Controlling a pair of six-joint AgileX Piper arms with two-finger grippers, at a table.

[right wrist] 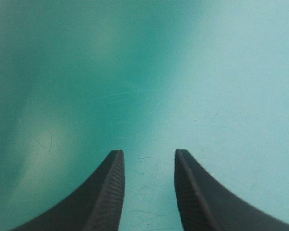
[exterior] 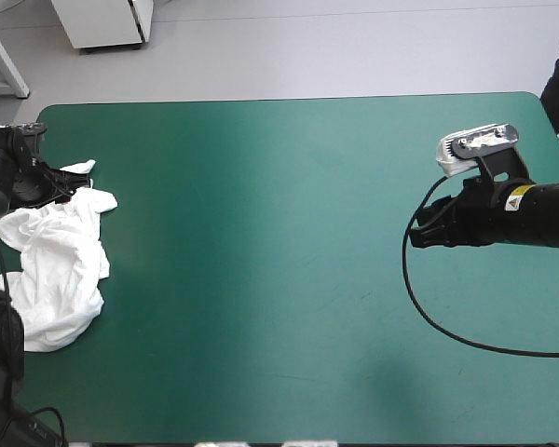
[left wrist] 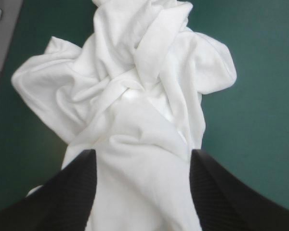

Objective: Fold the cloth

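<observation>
Crumpled T-shirt (exterior: 56, 270) heaped at 9 o'clock edge of teal-green cover (exterior: 289, 186), lying below spread fingers (left wrist: 72, 192) of left gripper (left wrist: 142, 155). Right gripper (right wrist: 148, 153) at 3 o'clock, spread too, nothing held. Finger gaps show best in wrist views.

Right arm (exterior: 550, 222): black cylinder with a small yellow label (exterior: 515, 198); left arm (exterior: 2, 340): black, jointed; fingers (right wrist: 106, 197): black curved fins, finely ribbed along their inner faces.

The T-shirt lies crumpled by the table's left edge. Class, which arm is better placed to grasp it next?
Left. The left gripper hangs right over the T-shirt, its open fingers still above the folds. The right gripper, also open, sits far off over bare teal-green cover.
</observation>
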